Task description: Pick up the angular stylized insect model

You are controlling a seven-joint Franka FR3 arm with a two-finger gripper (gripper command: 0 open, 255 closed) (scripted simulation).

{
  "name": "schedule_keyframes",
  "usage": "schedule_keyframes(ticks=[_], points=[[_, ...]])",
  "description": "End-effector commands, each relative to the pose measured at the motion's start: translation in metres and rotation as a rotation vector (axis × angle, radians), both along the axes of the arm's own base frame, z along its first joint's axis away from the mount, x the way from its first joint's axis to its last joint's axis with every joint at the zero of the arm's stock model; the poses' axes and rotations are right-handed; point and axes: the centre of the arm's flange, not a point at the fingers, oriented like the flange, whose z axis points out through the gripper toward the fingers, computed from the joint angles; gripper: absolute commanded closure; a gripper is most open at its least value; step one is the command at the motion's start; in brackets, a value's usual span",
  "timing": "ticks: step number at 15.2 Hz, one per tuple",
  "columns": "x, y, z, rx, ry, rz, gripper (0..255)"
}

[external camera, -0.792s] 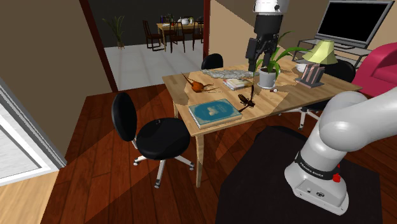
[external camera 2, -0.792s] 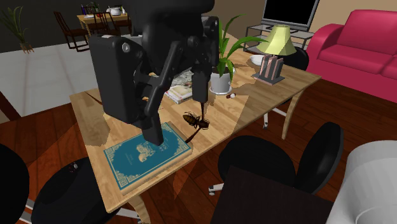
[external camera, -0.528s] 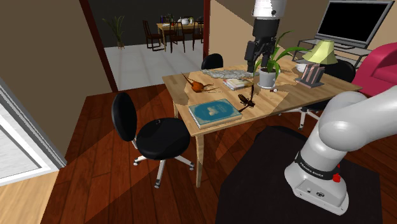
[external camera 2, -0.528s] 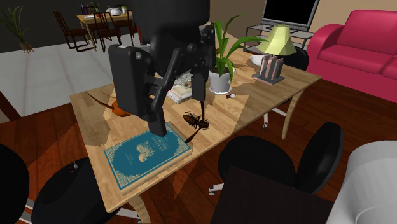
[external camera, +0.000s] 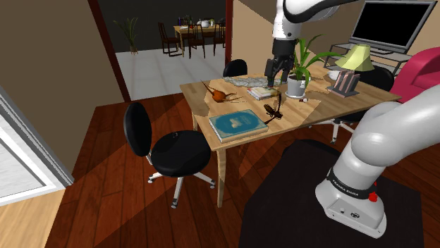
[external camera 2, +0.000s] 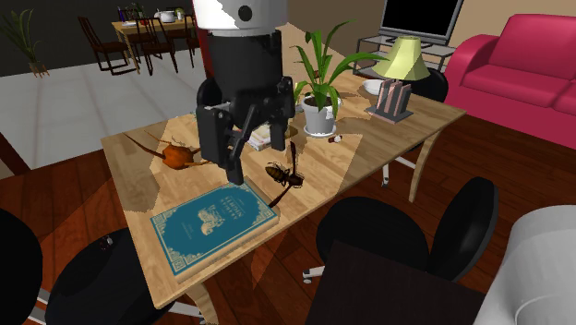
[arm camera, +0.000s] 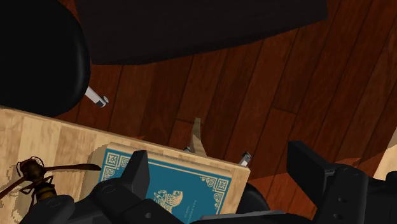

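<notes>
Insect model: dark and spindly, lay flat on the wooden table, centre of the second exterior frame, just right of the blue book. Nothing touched it!
Gripper: hung over the table, just left of the insect model and above it; jaws spread wide, nothing between them.
Wrist camera: fingers stood apart over the blue book, insect model out beyond one finger, beside the book.
Shoulder frame: gripper upper middle, insect model below it on the tabletop.
Neighbours: brown insect left of the gripper; potted plant and lamp upper right.
</notes>
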Motion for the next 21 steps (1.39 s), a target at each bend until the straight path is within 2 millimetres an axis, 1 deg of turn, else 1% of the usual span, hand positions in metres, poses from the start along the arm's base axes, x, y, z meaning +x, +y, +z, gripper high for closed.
schedule_keyframes(ticks=[1, 21], points=[[0.011, -0.020, -0.012, 0.000, 0.001, -0.004, 0], [0.123, -0.210, -0.160, 0.004, 0.021, -0.053, 0]])
